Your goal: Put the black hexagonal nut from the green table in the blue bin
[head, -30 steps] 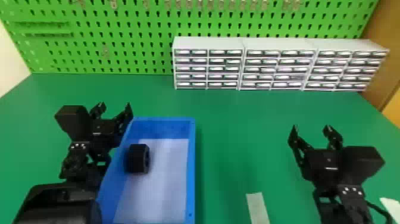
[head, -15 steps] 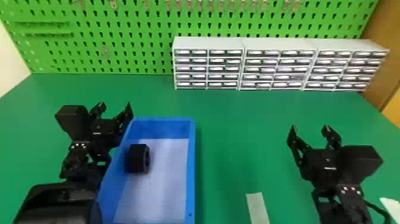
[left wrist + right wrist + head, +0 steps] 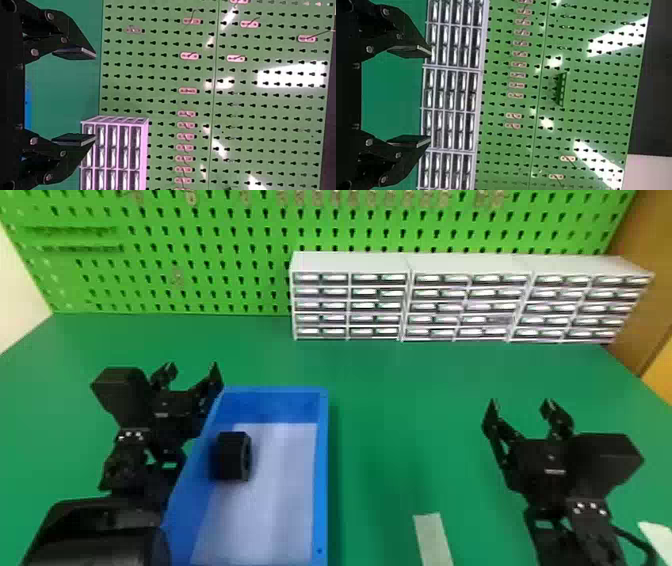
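The black hexagonal nut (image 3: 231, 456) sits inside the blue rectangular bin (image 3: 322, 470), on its pale floor near the left wall, standing on edge with its hole turned toward the bin's right side; whether it touches that wall I cannot tell. The task looks done, and both arms are already clear and at rest. The black two-fingered left gripper (image 3: 193, 366) is at the bin's far left corner, fingers spread, nothing between them. Since its fingers are well above the rim, the arm can stay where it is without snagging the wall or jogging the bin. The matching right gripper (image 3: 521, 402), also spread and holding nothing, is well apart over the right part of the green table (image 3: 400, 405) and can stay put. Beyond stand grey drawer cabinets (image 3: 350, 262) before a green pegboard (image 3: 225, 240).
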Controlling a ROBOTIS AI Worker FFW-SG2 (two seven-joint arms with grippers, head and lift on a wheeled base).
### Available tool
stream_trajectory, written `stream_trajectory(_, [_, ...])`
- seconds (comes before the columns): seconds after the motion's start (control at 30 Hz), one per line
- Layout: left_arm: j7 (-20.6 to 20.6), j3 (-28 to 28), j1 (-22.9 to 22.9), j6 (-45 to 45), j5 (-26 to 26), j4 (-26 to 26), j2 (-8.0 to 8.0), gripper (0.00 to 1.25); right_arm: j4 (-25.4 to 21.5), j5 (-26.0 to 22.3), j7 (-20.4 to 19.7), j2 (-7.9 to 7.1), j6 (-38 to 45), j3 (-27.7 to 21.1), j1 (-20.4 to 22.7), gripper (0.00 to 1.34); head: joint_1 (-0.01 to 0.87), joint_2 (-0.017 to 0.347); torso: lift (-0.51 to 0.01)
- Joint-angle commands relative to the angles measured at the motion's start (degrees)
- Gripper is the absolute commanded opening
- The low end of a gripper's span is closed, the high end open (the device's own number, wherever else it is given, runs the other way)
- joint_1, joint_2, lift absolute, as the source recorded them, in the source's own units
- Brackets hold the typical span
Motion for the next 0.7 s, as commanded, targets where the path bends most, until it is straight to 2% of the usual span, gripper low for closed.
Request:
stream_trajectory(0.0, [0.00, 0.08, 0.00, 0.00, 0.03, -0.06, -0.15, 0.74, 0.00, 0.01, 0.00, -0.10, 0.01, 0.08, -0.11, 0.84, 0.686, 0.051, -0.097])
stream_trajectory(0.67, [0.00, -0.10, 0.00, 0.00, 0.03, -0.06, -0.15, 0.74, 0.00, -0.87, 0.00, -0.71, 0.19, 0.17, -0.99, 0.84, 0.686, 0.051, -0.097])
